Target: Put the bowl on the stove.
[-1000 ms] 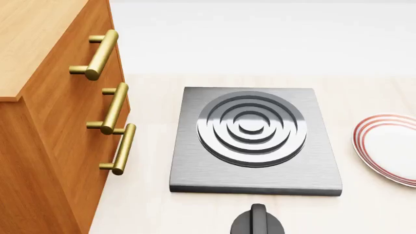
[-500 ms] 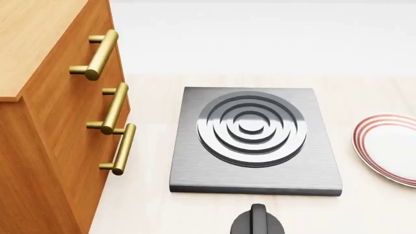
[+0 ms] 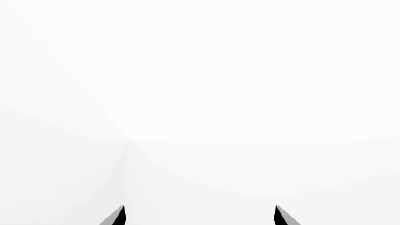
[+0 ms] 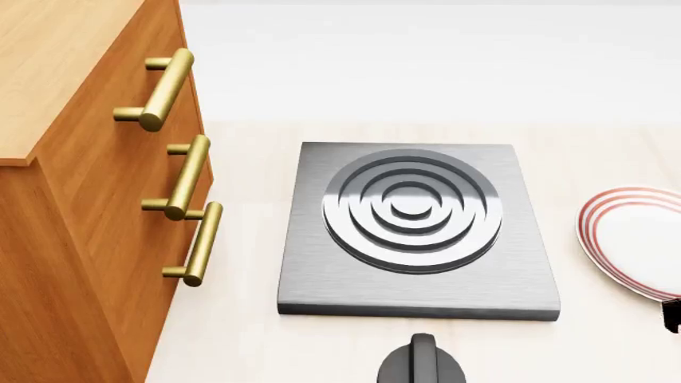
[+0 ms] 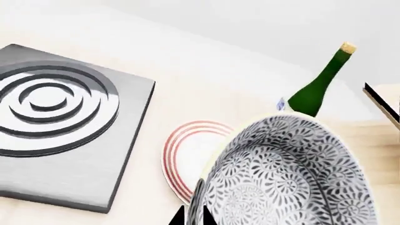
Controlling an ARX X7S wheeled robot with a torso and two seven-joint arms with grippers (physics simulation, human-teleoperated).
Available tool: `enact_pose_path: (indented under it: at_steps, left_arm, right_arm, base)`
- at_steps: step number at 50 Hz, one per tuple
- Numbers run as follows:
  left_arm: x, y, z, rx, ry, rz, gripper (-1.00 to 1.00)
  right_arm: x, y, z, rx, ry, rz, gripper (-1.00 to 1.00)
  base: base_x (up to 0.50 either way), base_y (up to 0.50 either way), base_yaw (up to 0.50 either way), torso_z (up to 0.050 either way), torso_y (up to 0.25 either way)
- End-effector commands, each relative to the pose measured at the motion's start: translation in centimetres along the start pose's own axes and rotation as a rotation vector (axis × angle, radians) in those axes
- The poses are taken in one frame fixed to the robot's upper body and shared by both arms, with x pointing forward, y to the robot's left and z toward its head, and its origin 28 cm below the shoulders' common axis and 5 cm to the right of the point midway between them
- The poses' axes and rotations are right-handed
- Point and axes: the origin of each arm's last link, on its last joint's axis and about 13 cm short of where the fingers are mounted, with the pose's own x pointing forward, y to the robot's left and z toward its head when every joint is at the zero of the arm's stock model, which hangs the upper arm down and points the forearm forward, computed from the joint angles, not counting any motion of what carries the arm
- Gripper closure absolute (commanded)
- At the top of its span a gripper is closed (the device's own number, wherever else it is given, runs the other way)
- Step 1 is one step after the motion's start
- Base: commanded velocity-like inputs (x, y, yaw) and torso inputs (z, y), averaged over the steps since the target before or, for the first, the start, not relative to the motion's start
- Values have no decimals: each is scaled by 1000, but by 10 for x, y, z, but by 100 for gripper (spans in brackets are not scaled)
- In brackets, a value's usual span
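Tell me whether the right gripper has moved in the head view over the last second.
Yes. A dark tip of the right gripper now pokes in at the frame's right edge, just below the red-rimmed plate; earlier that spot showed only counter.

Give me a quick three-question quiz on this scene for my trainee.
1. True or false: the bowl already sits on the stove.
2. In the right wrist view, what stands beyond the bowl? A: a green bottle. B: a kettle. C: a mug.
3. Fill in: the left gripper has its jaws ____, with nothing between them.
Key: 1 false; 2 A; 3 open.
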Motion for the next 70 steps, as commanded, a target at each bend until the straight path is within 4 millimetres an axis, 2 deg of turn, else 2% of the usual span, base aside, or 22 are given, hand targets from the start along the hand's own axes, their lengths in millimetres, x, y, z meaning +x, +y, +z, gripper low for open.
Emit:
enact_pose_path:
  at_steps: [1, 3, 11, 27, 52, 63, 70]
  left_arm:
    - [-1, 2, 0, 10, -13, 4, -100]
    - [-1, 2, -1, 9, -12, 3, -100]
    - [0, 1, -1, 8, -13, 2, -100]
    - [-1, -1, -4, -3, -4, -5, -100]
    - [0, -1, -3, 1, -3, -7, -100]
    - [0, 0, -3, -1, -3, -9, -100]
    - [-1, 0, -3, -1, -3, -9, -100]
  right_arm:
    - [12, 2, 79, -109, -155, 80, 100]
    - [17, 5, 93, -139, -169, 109, 100]
    - [27, 16, 124, -223, -198, 163, 100]
    - [53, 51, 145, -242, -283, 249, 100]
    - [89, 105, 146, -218, -307, 377, 100]
    - [87, 112, 140, -212, -313, 438, 100]
    - [82, 105, 131, -236, -347, 436, 100]
  base:
    - [0, 0, 0, 0, 0]
    - [0, 0, 0, 0, 0]
    - [0, 0, 0, 0, 0]
    - [0, 0, 0, 0, 1]
    - [0, 0, 0, 0, 0]
    - [0, 0, 0, 0, 1]
    - [0, 0, 0, 0, 0]
